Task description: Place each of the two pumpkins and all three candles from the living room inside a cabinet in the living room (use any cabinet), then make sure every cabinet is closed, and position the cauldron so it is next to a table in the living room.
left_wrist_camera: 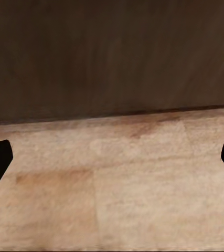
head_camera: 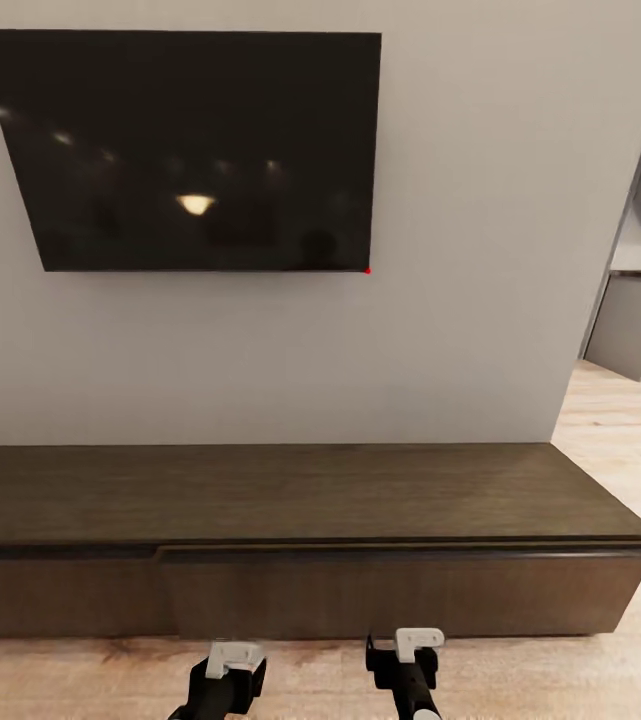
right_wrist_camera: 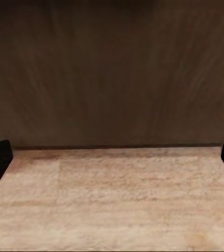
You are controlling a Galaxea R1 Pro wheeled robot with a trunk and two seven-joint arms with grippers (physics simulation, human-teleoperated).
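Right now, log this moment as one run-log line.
facing cabinet | drawer fronts look shut | left gripper jaws open, empty | right gripper jaws open, empty | both low over floor

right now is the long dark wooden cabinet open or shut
Shut. In the head view the long, low dark-brown wooden cabinet shows flush drawer fronts, with no pale interior exposed, though its left end is cut off by the frame.

A dark TV [head_camera: 195,150] hangs on the grey wall [head_camera: 460,340] ahead of me, reflecting a few ceiling lights, with a tiny red light [head_camera: 368,270] at its lower right corner. Pale wood floor [head_camera: 610,440] runs off to the far right toward grey kitchen cupboards [head_camera: 632,325].
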